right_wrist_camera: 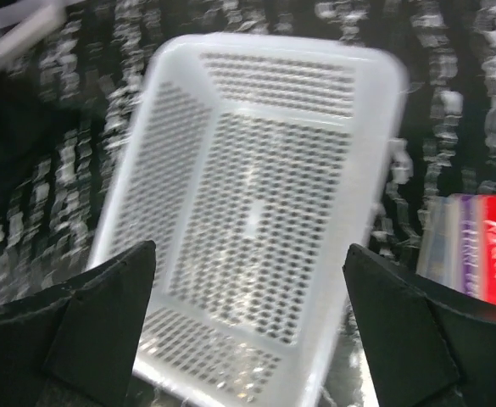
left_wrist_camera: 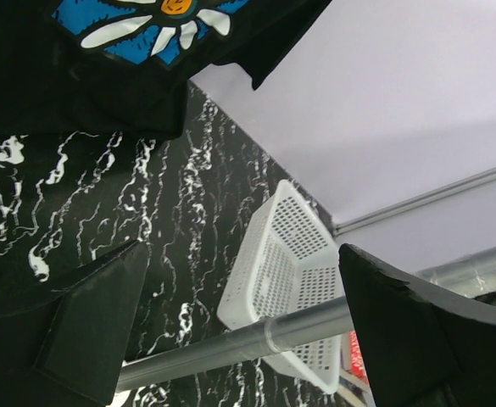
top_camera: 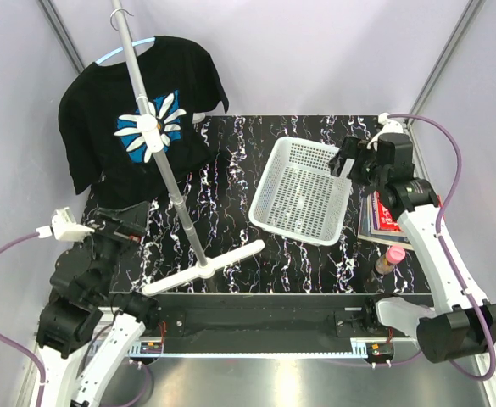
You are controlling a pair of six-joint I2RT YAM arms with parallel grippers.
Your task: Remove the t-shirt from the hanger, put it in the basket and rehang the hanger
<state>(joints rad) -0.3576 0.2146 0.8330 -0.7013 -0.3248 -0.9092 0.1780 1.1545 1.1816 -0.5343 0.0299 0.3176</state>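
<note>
Tee (top_camera: 103, 144) hangs on the hanger (top_camera: 116, 52) high on the stand (top_camera: 175, 199), left gripper (top_camera: 136, 227) low beside that stand, right gripper (top_camera: 342, 161) well away from it, both wide open and empty, so you'll wanna pinch just hem cloth.

Plain pale lilac-grey wall panels (top_camera: 315, 51) closed the space in at the back and on both sides. Where the panels met, two slim silver metal corner struts ran slantwise, one on the left (top_camera: 61, 32) and one on the right (top_camera: 443, 59). In the middle stood a rectangular black tabletop veined with white like marble (top_camera: 231, 170). A long black rail (top_camera: 256, 318) ran along its near edge. Nearer than the rail lay a brushed silver metal sheet (top_camera: 256, 381), which carried a dull sheen. The light was soft and even, and shadows on the walls were faint.
</note>
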